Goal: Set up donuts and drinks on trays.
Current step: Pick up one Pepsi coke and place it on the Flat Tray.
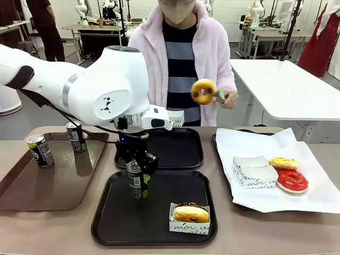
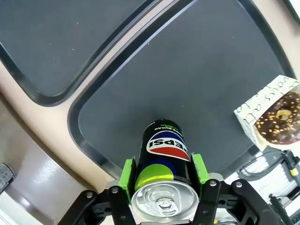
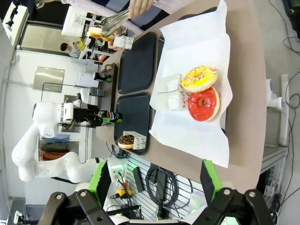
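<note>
Now the can point(image 1: 135, 181) is clamped between the green pads point(image 2: 127, 176) of the left gripper point(image 2: 163, 174), low in the middle of the front view, over the near black tray point(image 1: 159, 226); whether the tray is touched cannot be told; the fingers of the right gripper point(image 3: 154, 180) are spread wide with nothing held; if the can is dropped too high or tilted, it could be tipped and rolled into the wrapped donut point(image 1: 190, 213) at the lower right.

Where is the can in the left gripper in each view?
Front: can, centre, at the near tray's left half.
Left wrist: can, bottom centre, between green pads.
Right wrist: can, small, left of centre, sideways.
Shared landmark: sleeved chocolate donut on that tray.
</note>
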`<state>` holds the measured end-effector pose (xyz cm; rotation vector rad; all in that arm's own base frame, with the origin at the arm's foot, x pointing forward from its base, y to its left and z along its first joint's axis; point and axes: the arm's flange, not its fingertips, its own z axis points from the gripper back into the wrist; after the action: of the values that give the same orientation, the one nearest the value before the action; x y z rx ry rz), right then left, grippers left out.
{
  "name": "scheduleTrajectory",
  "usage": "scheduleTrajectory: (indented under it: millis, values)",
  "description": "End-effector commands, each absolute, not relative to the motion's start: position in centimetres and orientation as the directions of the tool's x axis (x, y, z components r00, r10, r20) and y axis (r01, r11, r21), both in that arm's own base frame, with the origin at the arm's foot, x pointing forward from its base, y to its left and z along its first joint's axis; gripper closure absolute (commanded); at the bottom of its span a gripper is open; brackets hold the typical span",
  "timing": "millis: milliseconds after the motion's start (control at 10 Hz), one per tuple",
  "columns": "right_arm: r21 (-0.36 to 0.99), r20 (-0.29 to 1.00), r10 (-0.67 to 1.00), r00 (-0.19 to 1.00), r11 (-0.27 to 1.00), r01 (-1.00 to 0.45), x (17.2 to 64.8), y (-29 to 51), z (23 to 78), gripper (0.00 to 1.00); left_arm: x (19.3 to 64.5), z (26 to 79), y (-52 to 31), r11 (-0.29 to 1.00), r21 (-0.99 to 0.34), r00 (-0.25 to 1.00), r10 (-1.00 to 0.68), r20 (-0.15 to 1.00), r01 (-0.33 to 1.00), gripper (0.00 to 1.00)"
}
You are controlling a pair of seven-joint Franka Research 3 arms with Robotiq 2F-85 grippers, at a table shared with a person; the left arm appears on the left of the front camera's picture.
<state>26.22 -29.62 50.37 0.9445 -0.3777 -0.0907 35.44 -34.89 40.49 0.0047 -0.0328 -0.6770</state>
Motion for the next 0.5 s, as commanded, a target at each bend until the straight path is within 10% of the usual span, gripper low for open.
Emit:
scheduleTrajectory:
  millis: [0, 300, 400]
  values:
    - [0.814, 0.297, -0.245, 0.923, 0.571, -0.11, 26.5, -29.6, 50.4, 0.0, 34.9, 39.6, -35.0, 0.759, 0.05, 0.755, -0.651, 0.074, 0.65, 0.41]
    - [0.814, 0.297, -0.245, 0.923, 0.571, -0.11, 26.5, -29.6, 50.4, 0.0, 34.8, 38.4, -34.7, 0.739, 0.077, 0.733, -0.674, 0.089, 0.669, 0.41]
    - [0.814, 0.297, -0.245, 0.923, 0.571, -0.11, 26.5, -29.6, 50.4, 0.0, 34.7, 38.4, -34.8, 0.732, 0.079, 0.726, -0.682, 0.087, 0.677, 0.1]
